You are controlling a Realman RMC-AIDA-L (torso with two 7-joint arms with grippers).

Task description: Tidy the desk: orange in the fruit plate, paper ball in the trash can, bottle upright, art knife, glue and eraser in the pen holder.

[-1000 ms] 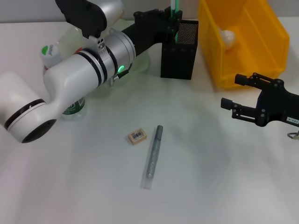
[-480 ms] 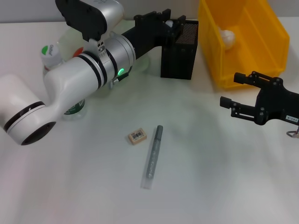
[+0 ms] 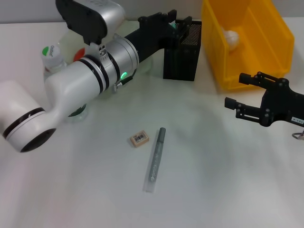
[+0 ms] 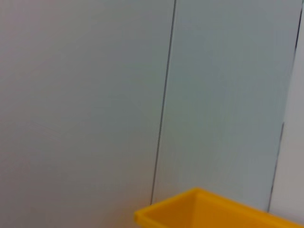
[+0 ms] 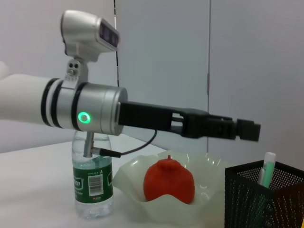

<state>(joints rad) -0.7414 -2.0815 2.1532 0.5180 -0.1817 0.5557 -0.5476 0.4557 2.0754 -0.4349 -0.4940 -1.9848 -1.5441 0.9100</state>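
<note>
We find the left end effector [image 3: 183,27] over the pen holder [image 3: 183,59] at 12 o'clock, released, the glue stick [image 5: 266,170] standing inside. We judge that deposit done. The eraser [image 3: 139,138] and art knife [image 3: 156,159] lie at centre of the desk [image 3: 228,180]; the next move calls for grasping one. The right end effector [image 3: 233,92] waits at 3 o'clock, released. The bottle [image 5: 93,180] label is unreadable.

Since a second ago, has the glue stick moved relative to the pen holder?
Yes. The glue stick stood held above the black mesh pen holder; now it sits down inside it, released, with the left pincer open above the rim.
</note>
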